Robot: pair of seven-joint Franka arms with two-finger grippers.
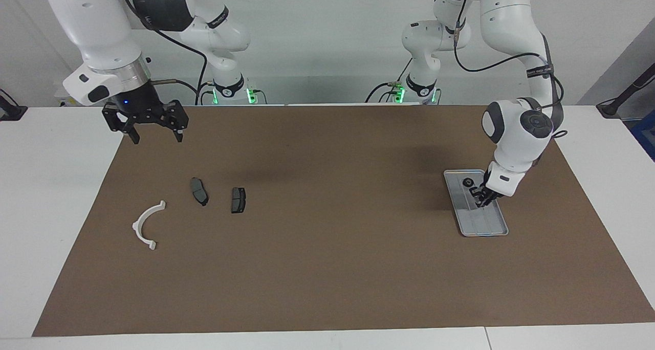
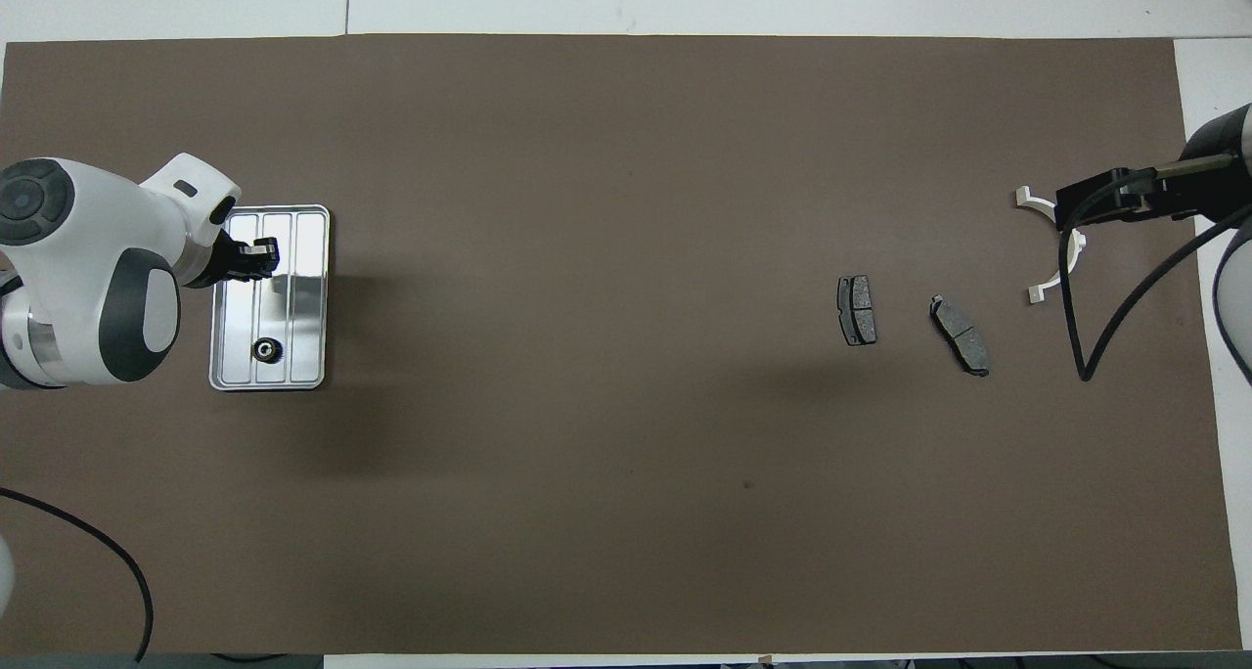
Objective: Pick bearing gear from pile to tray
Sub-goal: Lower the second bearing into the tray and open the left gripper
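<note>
Though left gripper (image 1: 481,200) over tray (image 1: 499,227) is clamped, held part unclear | right gripper (image 1: 152,134) wide.

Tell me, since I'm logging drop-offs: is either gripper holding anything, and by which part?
Left gripper, shut over the tray: any held part cannot be told. Right gripper is open, holding nothing.

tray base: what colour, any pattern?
Silver-grey metal tray, its base ribbed lengthwise; it shows best in the overhead view.
</note>
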